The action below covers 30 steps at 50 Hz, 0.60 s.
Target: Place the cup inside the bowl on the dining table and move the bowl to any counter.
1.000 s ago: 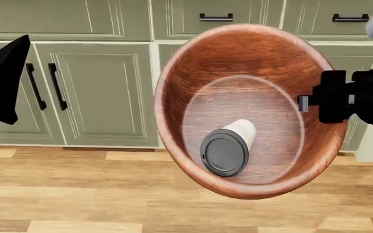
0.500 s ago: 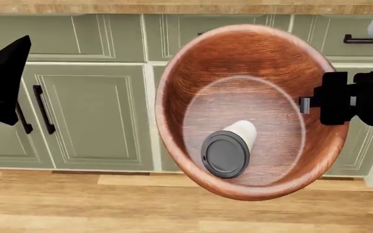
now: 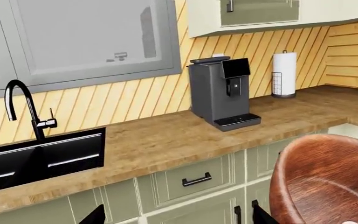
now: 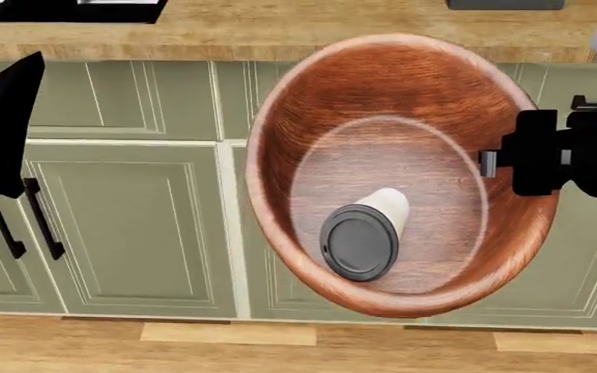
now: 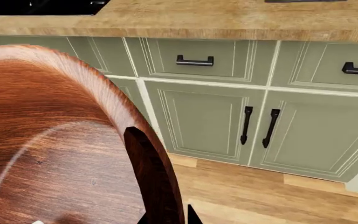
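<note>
the bowl [image 4: 403,175] hangs in the air in front of the green cabinets [image 4: 122,217], tilted toward us, its rim pinched on our right side by the right gripper [image 4: 500,165]. in the right wrist view the rim [image 5: 157,177] runs straight down between the fingers, so we read them as narrow and clamped on the rim. the cup [image 4: 366,233] lies on its side inside, grey lid [image 4: 359,243] facing us, resting low against the inner wall. cup-in-bowl part looks done, and what's left is the set-down on the counter [image 4: 277,31], whose wood-grain edge shows just above the bowl rim in the head view. black sink [image 3: 36,158] and coffee machine [image 3: 219,91] sit on it, with open wood between them.

handling: thick wood, stiff, no give, probably heavy for a one-sided rim pinch, so we expect it to want to swing or slip at the fingers. the cup is light and loose, and will roll if the tilt changes fast. rim is the only real hold, and a second grip on the opposite rim would steady it.

left gripper [image 4: 3,128] is off to the side, well apart from the bowl, holding nothing we can see; we cannot tell how far its fingers are spread.
</note>
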Motion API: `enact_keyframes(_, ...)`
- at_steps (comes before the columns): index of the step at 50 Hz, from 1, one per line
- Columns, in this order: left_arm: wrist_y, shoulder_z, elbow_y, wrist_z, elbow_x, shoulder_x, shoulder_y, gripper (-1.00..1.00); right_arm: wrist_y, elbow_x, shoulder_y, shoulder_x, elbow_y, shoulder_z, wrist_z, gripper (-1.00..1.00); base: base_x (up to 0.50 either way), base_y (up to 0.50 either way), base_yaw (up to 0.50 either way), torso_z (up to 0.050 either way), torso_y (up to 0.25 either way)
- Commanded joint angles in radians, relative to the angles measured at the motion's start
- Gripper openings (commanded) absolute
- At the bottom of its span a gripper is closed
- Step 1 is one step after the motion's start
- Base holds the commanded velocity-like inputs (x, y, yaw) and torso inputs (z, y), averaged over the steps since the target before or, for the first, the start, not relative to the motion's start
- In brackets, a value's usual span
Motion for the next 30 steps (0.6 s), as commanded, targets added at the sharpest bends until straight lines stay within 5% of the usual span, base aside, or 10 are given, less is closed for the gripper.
enact_keyframes(1, 0.021, -0.007, 0.006, -0.006, 0.006, -0.007, 0.005, 1.00, 0.003, 0.017, 0.013, -0.003, -0.008, 0.026, -0.003, -1.00, 0.50, -0.02, 0.00, 0.000, 0.000)
enact_keyframes(30, 0.032, -0.014, 0.012, -0.005, 0.008, -0.024, 0.020, 1.00, -0.010, 0.005, 0.006, -0.018, -0.008, 0.018, -0.005, -1.00, 0.50, -0.01, 0.00, 0.000, 0.002)
